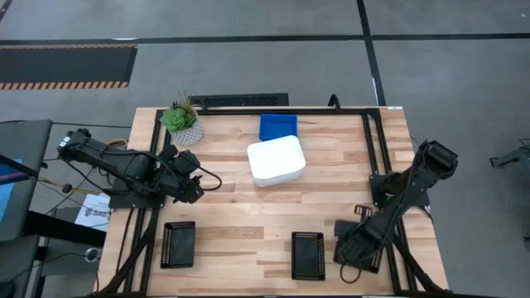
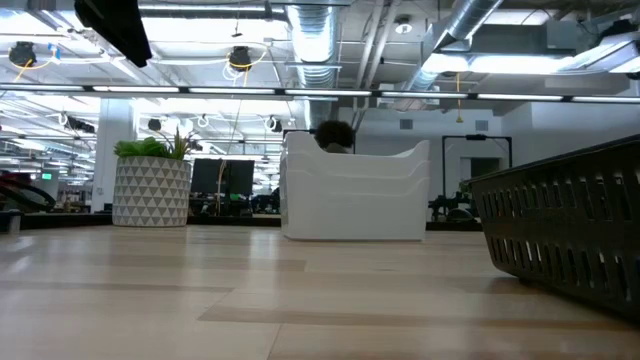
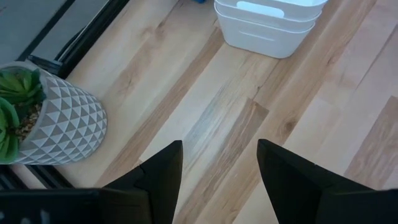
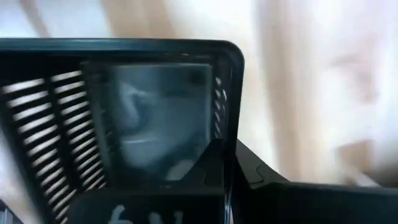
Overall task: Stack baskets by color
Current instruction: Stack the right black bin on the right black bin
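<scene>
Baskets: you are clamping the right hand point(image 1: 354, 248) on a black basket point(image 4: 118, 124) wall at the surface's near right edge. Lift level toward the middle black basket point(image 1: 307, 255). Left hand point(image 3: 217, 171) is waiting, fingers apart.

Left arm parked at table's left side, folded, elbow out past edge, wrist aimed inward. Left gripper point(image 3: 217, 177) hovering off table top, fingers point(image 3: 163, 173) half open, nothing between. Right arm stretched from right-side base toward near edge, wrist tilted down. Right gripper point(image 1: 352, 242) down low, fingers clamped together.
</scene>
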Tool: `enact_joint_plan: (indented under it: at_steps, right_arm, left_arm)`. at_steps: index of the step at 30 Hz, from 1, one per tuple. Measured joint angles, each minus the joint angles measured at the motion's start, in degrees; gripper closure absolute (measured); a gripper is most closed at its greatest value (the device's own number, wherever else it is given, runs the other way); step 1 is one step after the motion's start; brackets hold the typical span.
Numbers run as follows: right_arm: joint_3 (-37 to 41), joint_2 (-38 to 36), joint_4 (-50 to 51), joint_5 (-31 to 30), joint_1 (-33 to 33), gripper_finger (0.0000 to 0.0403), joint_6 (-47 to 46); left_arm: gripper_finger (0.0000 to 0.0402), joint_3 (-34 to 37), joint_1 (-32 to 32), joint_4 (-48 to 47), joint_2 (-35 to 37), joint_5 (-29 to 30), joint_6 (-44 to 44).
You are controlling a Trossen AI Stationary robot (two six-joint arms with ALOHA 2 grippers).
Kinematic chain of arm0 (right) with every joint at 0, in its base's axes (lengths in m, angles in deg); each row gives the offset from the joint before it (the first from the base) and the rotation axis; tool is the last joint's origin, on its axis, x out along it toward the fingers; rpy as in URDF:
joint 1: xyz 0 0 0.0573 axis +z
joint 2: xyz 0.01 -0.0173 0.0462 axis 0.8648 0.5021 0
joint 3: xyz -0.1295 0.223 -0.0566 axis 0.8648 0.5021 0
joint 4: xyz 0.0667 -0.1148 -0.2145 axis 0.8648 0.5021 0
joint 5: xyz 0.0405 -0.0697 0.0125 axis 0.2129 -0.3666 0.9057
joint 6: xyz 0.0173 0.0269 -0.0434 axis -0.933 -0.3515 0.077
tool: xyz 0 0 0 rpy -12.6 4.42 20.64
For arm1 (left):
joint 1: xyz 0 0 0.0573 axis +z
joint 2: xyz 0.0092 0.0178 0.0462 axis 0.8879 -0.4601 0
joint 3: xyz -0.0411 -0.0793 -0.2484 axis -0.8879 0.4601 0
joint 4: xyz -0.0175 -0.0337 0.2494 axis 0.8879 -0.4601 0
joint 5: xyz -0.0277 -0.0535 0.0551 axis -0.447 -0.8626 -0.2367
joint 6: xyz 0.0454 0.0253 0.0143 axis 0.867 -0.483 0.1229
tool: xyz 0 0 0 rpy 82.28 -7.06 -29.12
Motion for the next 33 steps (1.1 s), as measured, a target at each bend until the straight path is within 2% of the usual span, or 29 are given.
enact_joint_plan:
  at_steps: [3,7,11,16,23,29,33]
  right_arm:
    - [-2.39,-3.13,4.33,-4.52,-2.06,0.0392,-3.27]
    - [-6.78,-8.29,8.25,-8.36,-4.29,0.0396,-13.21]
    - [-11.66,-12.92,7.27,-14.03,-4.49,0.0394,-22.58]
    - [-15.51,-14.44,5.35,-18.87,-4.24,0.0398,-32.73]
    - [-15.48,-6.96,-3.56,-22.18,-4.17,0.0396,-36.98]
    - [-15.48,-0.88,-6.25,-22.06,-3.43,0.0378,-41.12]
    - [-15.52,1.04,-9.34,-22.51,-2.17,0.0379,-44.48]
  left_arm:
    - [0.0205,0.0,-0.02,0.0,0.0,-0.34,0.0]
    - [0.0205,0.0,-0.02,-0.02,0.0,-0.67,1.32]
    - [0.0205,0.0,-0.02,-0.02,0.0,-0.7,2.37]
    - [0.0205,0.0,-0.02,-0.02,0.0,-0.67,2.99]
    - [0.0205,0.0,-0.02,-0.05,0.0,-0.65,3.06]
    - [0.0205,0.0,-0.02,0.0,0.0,-0.63,4.28]
    - [0.0205,0.0,-0.02,0.0,0.01,-0.61,5.05]
